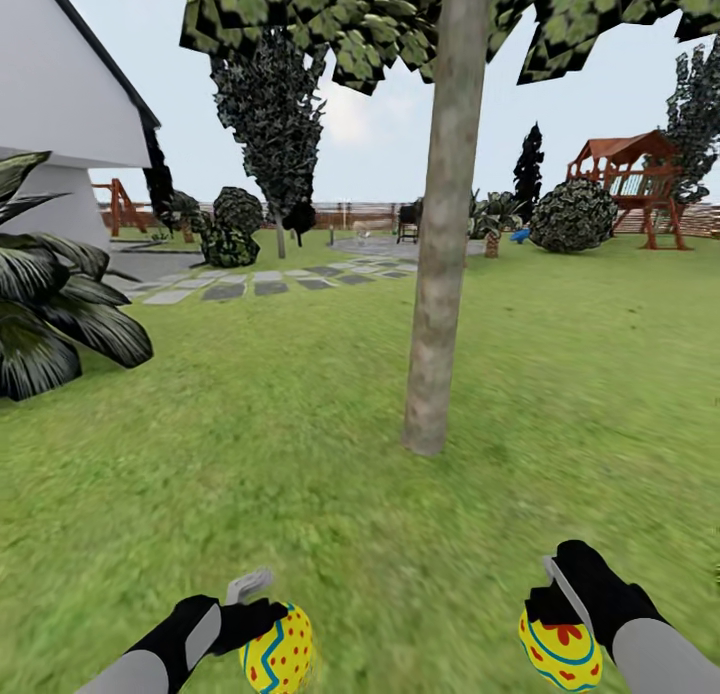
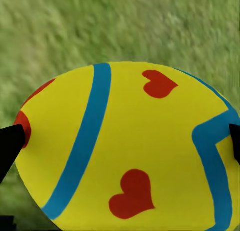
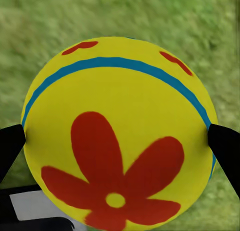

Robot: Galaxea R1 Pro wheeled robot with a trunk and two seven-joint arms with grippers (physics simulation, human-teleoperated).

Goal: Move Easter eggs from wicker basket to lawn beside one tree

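Both pincers are closed on an egg each: the left pincer (image 1: pixel 262 614) holds one Easter egg (image 1: pixel 278 649) low over the grass, and the right pincer (image 1: pixel 560 614) holds a second egg (image 1: pixel 560 651) in the same way. In the left wrist view the black fingertips (image 2: pixel 11 146) press the left egg (image 2: pixel 127 148) at its two opposite sides, across the wide middle. The right egg (image 3: pixel 117 136) is taken the same way, its fingertips (image 3: pixel 225 146) touching the two flanks.

I judge the eggs to be light, stiff and smooth, so they can slip out if the grip goes away from the widest part. They may also roll a little once set down.

Beyond the pincers the lawn (image 1: pixel 300 454) is bare, and the tree (image 1: pixel 440 274) stands near, straight ahead. Farther off are the stepping-stone path (image 1: pixel 260 282) and the fence (image 1: pixel 350 214).
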